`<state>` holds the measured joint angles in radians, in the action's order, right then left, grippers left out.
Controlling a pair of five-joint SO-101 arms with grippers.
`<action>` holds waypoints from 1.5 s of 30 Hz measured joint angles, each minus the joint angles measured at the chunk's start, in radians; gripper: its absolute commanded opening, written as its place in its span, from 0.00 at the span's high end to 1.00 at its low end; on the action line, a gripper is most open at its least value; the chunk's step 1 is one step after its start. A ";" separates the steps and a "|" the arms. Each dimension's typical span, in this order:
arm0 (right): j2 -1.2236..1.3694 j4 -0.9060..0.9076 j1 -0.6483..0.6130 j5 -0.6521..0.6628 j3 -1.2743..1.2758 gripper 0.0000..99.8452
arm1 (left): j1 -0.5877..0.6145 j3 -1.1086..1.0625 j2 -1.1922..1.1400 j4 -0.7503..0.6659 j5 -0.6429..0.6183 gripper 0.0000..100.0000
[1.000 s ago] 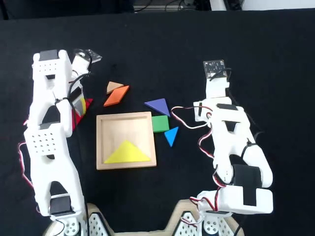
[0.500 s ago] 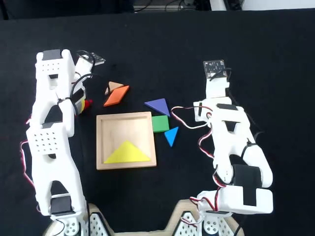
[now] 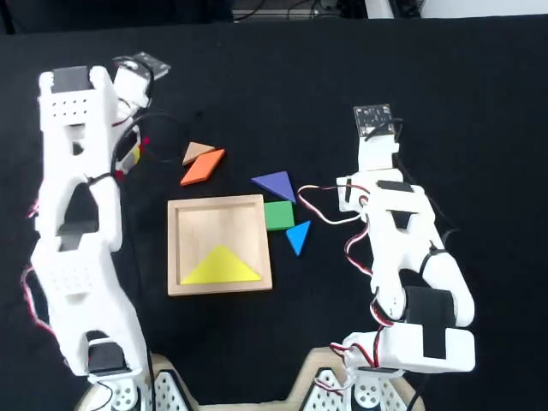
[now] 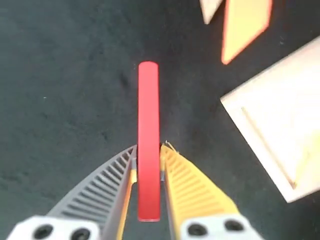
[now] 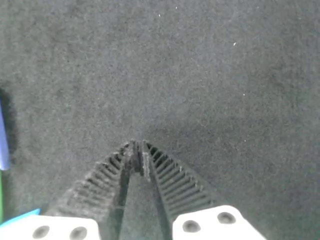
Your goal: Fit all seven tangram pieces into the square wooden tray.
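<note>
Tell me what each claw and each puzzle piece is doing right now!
left gripper: shut on red piece
red piece: gripped on edge, outside the tray
right gripper: shut, empty
wooden tray: holds one piece
yellow triangle: flat inside the tray
orange piece: outside the tray
tan triangle: outside the tray
purple triangle: outside the tray
green square: outside, beside the tray
blue triangle: outside the tray

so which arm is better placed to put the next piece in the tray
Left: the left gripper is shut on the red piece, close to the wooden tray. The right gripper is shut, empty, over the black cloth.
</note>
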<state>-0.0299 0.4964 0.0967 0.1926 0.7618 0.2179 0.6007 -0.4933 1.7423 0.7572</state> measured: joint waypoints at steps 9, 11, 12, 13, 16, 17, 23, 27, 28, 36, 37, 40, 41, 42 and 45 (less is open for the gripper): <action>0.000 0.000 0.000 0.000 0.000 0.99 | -0.123 -0.465 0.491 0.000 0.463 0.97; 0.000 0.000 0.000 0.000 0.000 0.99 | -0.157 -0.575 0.601 0.002 0.612 0.97; 0.000 0.000 0.000 0.000 0.000 0.99 | -0.173 -0.631 0.652 0.002 0.674 0.97; 0.000 0.000 0.000 0.000 0.000 0.99 | -0.187 -0.678 0.697 0.002 0.709 0.97; 0.000 0.000 0.000 0.000 0.000 0.99 | -0.218 -0.784 0.764 0.002 0.727 0.97; 0.000 0.000 0.000 0.000 0.000 0.99 | -0.233 -0.804 0.769 0.002 0.727 0.97; 0.000 0.000 0.000 0.000 0.000 0.99 | -0.354 -0.888 0.736 0.002 0.727 0.97; 0.000 0.000 0.000 0.000 0.000 0.99 | -0.400 -0.881 0.612 0.002 0.727 0.97; 0.000 0.000 0.000 0.000 0.000 0.99 | -0.402 -0.868 0.571 0.002 0.727 0.97; 0.012 -0.031 0.000 0.000 0.000 0.99 | -0.402 -0.678 0.210 0.002 0.727 0.97; 0.021 -0.034 0.000 0.000 0.000 0.99 | -0.402 -0.669 0.183 0.002 0.727 0.97; 0.037 -0.035 0.000 0.000 -0.003 0.99 | -0.402 -0.646 0.141 0.002 0.727 0.97; 0.037 -0.035 -0.002 0.000 -0.003 0.99 | -0.402 -0.643 0.137 0.002 0.727 0.97; 0.037 -0.035 -0.002 0.000 -0.003 0.99 | -0.402 -0.643 0.135 0.002 0.727 0.97; 0.037 -0.035 0.000 0.000 -0.003 0.99 | -0.402 -0.643 0.135 0.000 0.727 0.97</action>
<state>0.0069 0.4611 0.0967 0.1926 0.7587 -0.1841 -0.0422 -0.3583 1.7423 1.4845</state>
